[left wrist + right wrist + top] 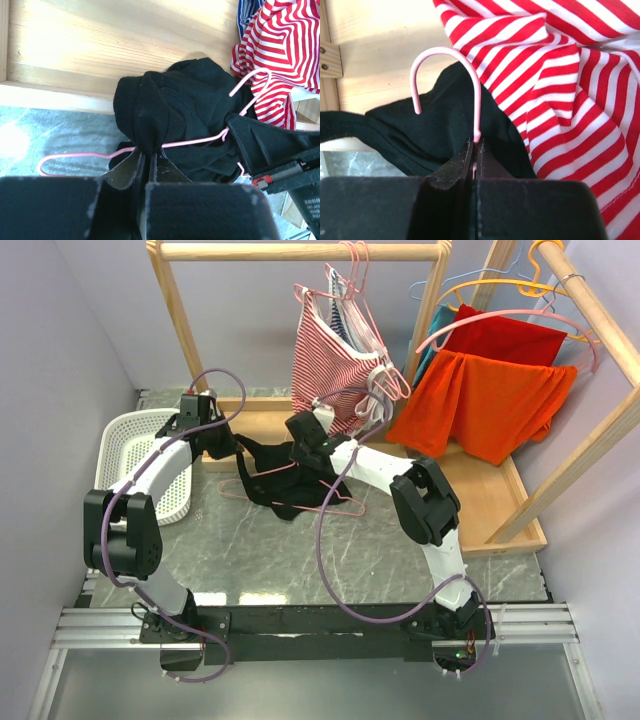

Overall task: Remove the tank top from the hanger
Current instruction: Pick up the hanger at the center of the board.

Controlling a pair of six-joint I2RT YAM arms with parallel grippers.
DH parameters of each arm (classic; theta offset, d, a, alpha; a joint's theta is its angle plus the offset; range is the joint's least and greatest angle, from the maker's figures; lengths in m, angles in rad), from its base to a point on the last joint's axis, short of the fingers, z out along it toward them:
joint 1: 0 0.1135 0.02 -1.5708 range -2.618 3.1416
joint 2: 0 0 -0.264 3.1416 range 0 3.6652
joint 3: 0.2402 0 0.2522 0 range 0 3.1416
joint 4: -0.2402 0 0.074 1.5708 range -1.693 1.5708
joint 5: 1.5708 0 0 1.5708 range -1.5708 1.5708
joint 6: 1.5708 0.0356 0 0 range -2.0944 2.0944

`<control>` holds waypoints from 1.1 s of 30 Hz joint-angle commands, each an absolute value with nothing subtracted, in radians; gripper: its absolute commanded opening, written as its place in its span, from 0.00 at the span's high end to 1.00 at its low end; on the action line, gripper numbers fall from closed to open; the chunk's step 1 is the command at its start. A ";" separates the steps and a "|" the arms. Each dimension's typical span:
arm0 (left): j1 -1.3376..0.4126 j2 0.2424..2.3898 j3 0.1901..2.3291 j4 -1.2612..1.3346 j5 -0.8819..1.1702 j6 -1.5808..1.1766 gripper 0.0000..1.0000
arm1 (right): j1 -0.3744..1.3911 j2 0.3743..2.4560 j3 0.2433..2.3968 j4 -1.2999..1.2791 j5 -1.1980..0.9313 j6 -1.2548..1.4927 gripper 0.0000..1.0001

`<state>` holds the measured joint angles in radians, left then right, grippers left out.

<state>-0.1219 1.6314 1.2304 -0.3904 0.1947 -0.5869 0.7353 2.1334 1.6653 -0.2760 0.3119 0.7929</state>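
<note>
1. Progress check: the black tank top (175, 110) isn't off the pink hanger (451, 54) yet. It's bunched up around the middle of the wire, lying on the table (300, 560) right at the edge of the wooden rack base (480, 490), just in front of the red striped top (560, 75) hanging there.
2. The left gripper (148, 159) has its fingers clenched on a fold of the black fabric. The right gripper (474, 152) is pinched tight on the hanger's neck, just under the hook.
3. So I'd say both grabs are set and the actual pulling apart is what's left. One shoulder loop of the wire pokes out bare on the left side in the left wrist view, so that end may already be free. The other end pokes out bare too, on the right side.
4. Orientation: the hanger lies roughly flat, with its long axis running left to right across the table. The hook points away from the arms, toward the rack. The tank top is too crumpled to have a clear axis of its own.
</note>
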 commanded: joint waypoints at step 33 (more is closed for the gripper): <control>-0.120 1.306 1.082 -0.574 0.276 -0.519 0.98 | 1.003 1.623 1.356 -0.204 1.138 0.640 1.00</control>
<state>-0.1219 1.3582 1.0763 -0.5106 0.2447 -0.5632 1.0035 1.6310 1.3022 -0.1844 1.0332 0.5949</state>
